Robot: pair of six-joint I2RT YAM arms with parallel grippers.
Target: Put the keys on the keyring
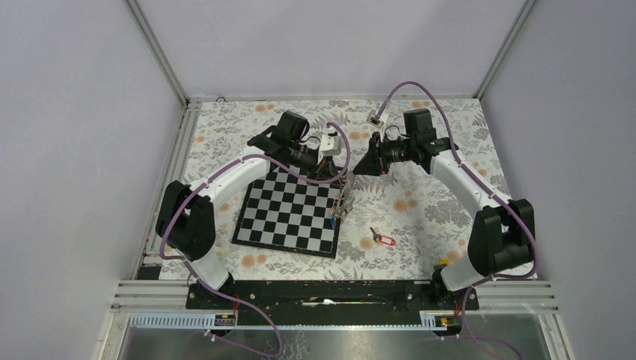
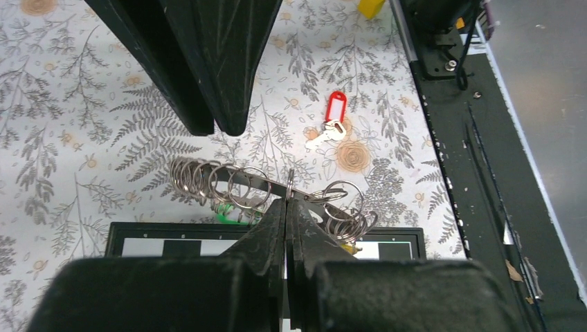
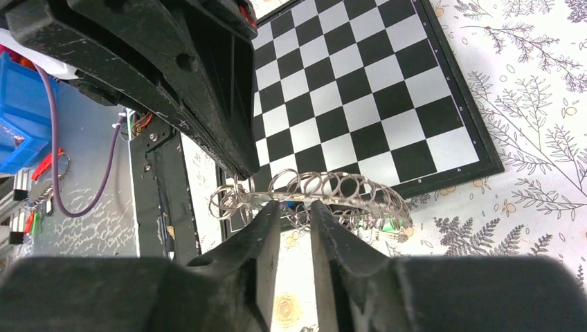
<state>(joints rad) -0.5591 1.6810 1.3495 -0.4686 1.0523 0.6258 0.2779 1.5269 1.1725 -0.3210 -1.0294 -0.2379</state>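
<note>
Floral cloth below: your left gripper pinches the large grey coiled-wire keyring at its fingertips, steadying it for threading; your right gripper stands narrowly parted just beside it. One red-tagged metal key lies beyond.

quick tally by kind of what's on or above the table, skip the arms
chessboard: 1
keyring, pinched in the left hand, small rings on it too bunched to count: 1
loose key with red tag: 1
total: 3
</note>
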